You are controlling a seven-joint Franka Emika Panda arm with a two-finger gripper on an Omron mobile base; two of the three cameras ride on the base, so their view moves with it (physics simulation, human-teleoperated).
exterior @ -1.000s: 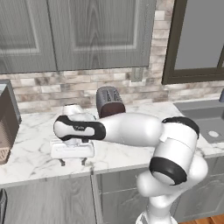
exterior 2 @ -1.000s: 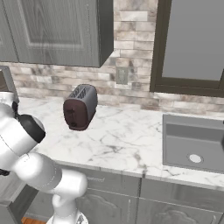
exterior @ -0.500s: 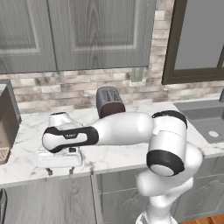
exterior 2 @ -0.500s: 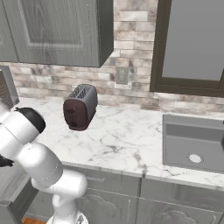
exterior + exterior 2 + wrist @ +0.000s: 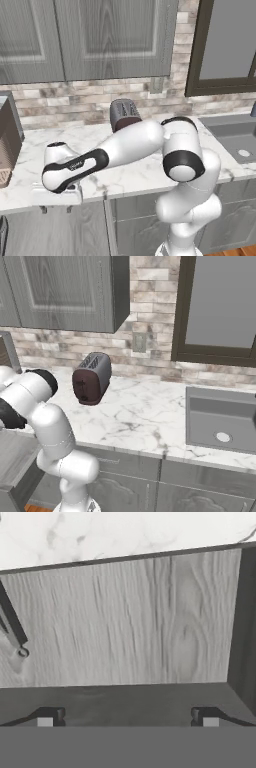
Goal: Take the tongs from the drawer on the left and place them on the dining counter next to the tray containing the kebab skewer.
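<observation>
Gripper (image 5: pixel 127 717) hanging over the open drawer (image 5: pixel 125 622), fingers spread wide and empty, presumably lined up to reach down into it. Tongs (image 5: pixel 11 624) lying on the drawer floor at its far left edge, well apart from the fingertips. Long axis running diagonally toward the marble worktop (image 5: pixel 100 532), ringed end pointing away from it.

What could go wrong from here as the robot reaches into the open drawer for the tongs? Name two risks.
1. In the hand view the tongs lie at the far left edge, well off the line of the open gripper. Closing now would probably grasp nothing.
2. The marble worktop edge runs right along the drawer opening. Lifting the tongs out carelessly might knock them or the hand against it.
</observation>
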